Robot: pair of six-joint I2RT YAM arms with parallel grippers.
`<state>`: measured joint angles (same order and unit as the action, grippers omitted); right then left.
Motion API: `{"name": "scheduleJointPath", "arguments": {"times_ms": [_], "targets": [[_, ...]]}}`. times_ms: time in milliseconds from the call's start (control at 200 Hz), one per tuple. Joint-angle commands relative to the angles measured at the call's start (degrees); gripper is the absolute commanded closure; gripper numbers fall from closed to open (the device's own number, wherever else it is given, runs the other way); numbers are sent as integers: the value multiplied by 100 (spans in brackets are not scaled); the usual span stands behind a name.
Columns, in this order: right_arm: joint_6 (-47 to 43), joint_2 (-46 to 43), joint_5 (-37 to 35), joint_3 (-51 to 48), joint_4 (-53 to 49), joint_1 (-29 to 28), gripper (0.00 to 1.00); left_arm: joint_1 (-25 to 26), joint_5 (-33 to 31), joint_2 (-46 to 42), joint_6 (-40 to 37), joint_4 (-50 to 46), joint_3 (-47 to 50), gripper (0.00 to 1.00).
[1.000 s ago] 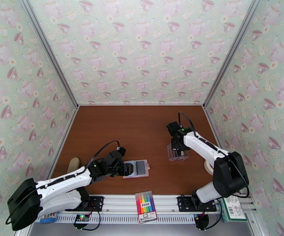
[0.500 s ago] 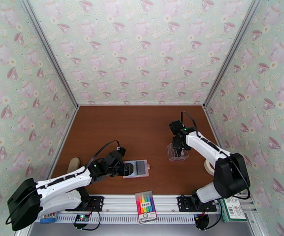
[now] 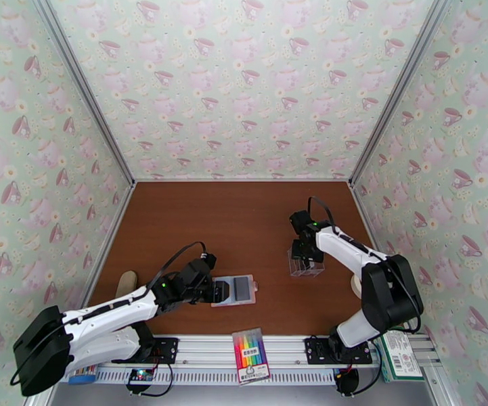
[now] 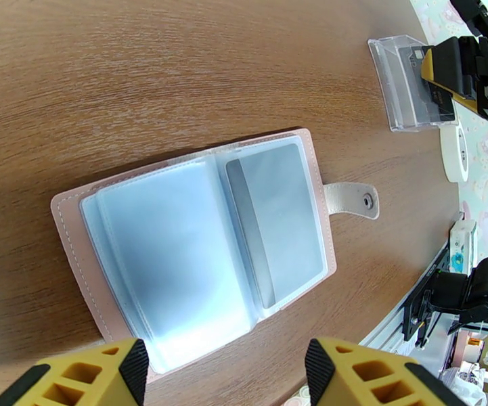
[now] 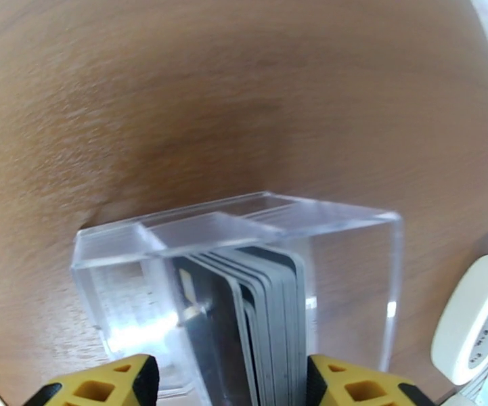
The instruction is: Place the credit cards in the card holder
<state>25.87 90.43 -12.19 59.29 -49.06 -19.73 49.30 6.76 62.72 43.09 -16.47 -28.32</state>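
- Pink stitched card holder lying open on wood-grain bench, just ahead of left hand; glossy blue-grey sleeves, one flat grey card tucked in.
- Thin dark credit cards standing on edge in clear plastic box, just ahead of right hand.
- Since a second ago: right elbow drawn in slightly; card holder unmoved.
- Both hands released, fingers spread wide, gripping nothing.

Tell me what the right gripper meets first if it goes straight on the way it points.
The right gripper, open, would likely meet the top edges of the credit cards standing in the clear box; depth is unclear.
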Motion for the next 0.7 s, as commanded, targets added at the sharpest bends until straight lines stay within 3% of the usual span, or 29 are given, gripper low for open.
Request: {"name": "scheduleJointPath", "arguments": {"times_ms": [0, 461, 691], "targets": [[141, 57, 525, -12, 230, -9, 40, -34, 79, 73, -20, 58, -16, 32], [554, 734, 483, 812, 248, -959, 46, -34, 75, 53, 32, 110, 60, 33], [630, 700, 273, 1045, 146, -1128, 45, -34, 26, -67, 38, 57, 111, 33]]}}
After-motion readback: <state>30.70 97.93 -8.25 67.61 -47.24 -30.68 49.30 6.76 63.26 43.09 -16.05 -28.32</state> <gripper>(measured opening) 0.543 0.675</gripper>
